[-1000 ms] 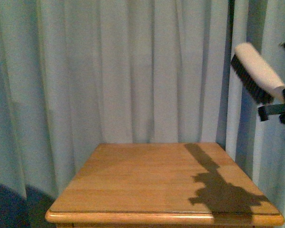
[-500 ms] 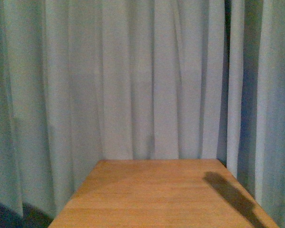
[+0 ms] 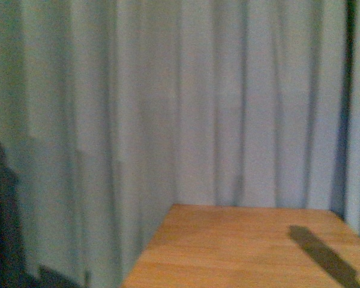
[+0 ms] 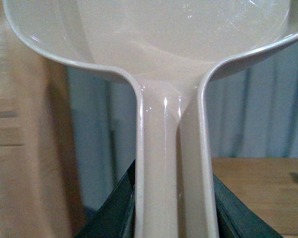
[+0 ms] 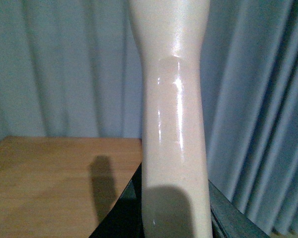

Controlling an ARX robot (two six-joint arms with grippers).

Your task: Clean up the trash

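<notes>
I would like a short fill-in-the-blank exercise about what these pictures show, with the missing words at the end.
1. The left tool grips the pale dustpan by its ____.
2. The right tool holds a pale handle; the table beyond it is made of ____.
3. Behind the table hangs a pale ____.
Missing words: handle; wood; curtain.

The brush (image 5: 174, 124) gripped by the right tool (image 5: 174, 218) is no longer seen in the front view. The tabletop (image 3: 240, 246) is now shown lower and further right, its near edge cut off. Its shadow (image 3: 324, 255) is reduced to a narrow strip; a dark shape (image 3: 3, 228) is revealed lower left.
</notes>
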